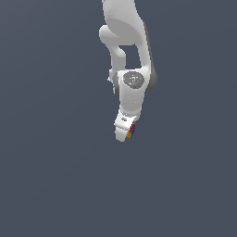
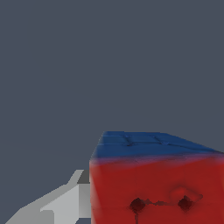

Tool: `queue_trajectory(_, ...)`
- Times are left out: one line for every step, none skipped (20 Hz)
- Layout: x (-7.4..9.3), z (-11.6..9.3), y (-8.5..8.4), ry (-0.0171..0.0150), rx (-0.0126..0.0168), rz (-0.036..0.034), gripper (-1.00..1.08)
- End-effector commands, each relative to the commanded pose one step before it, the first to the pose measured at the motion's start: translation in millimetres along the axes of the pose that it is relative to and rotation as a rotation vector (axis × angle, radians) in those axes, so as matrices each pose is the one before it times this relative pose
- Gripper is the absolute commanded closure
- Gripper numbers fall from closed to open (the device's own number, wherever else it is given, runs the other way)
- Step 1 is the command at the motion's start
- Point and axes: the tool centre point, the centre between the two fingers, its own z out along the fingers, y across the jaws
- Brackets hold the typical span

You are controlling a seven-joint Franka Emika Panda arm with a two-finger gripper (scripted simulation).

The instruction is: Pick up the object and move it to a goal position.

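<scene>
Small multicoloured cube [image 1: 131, 130] sits pinched between the fingers of the white gripper [image 1: 126, 134], which is clamped on it. Wrist view: red and blue faces, finger [image 2: 61, 203] just beside. Likely light, rigid, smooth; flat opposite faces suit the grip.

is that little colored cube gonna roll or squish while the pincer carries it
Probably not. The cube shows flat faces and clear edges, so rolling looks unlikely. It keeps a boxy shape beside the pincer, suggesting it is stiff. It is far smaller than the pincer, so likely light, though it might twist if gripped off-centre.
</scene>
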Motion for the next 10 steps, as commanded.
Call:
queue_trajectory(-13.21, -23.68, 5.13, 0.00107, -0.00238, 0.00005, 1.08)
queue_trajectory(-5.88, -10.0, 2.04, 0.0, 0.0, 0.0, 1.08)
queue_trajectory(-5.93, -10.35, 2.05, 0.00057, 0.00042, -0.00046, 1.08)
queue_trajectory(-6.27, -10.77, 2.2, 0.0, 0.0, 0.0, 1.08)
queue_trajectory(-6.26, -10.87, 2.2, 0.0004, 0.0002, -0.0002, 1.08)
queue_trajectory(-6.22, -10.88, 2.2, 0.00058, 0.00027, -0.00027, 1.08)
queue_trajectory(-6.24, -10.86, 2.22, 0.0, 0.0, 0.0, 1.08)
queue_trajectory(-6.21, -10.9, 2.21, 0.0006, 0.00023, -0.00024, 1.08)
queue_trajectory(-6.2, -10.9, 2.23, 0.00043, 0.00015, -0.00017, 1.08)
queue_trajectory(-6.2, -10.91, 2.24, 0.00044, 0.00014, -0.00017, 1.08)
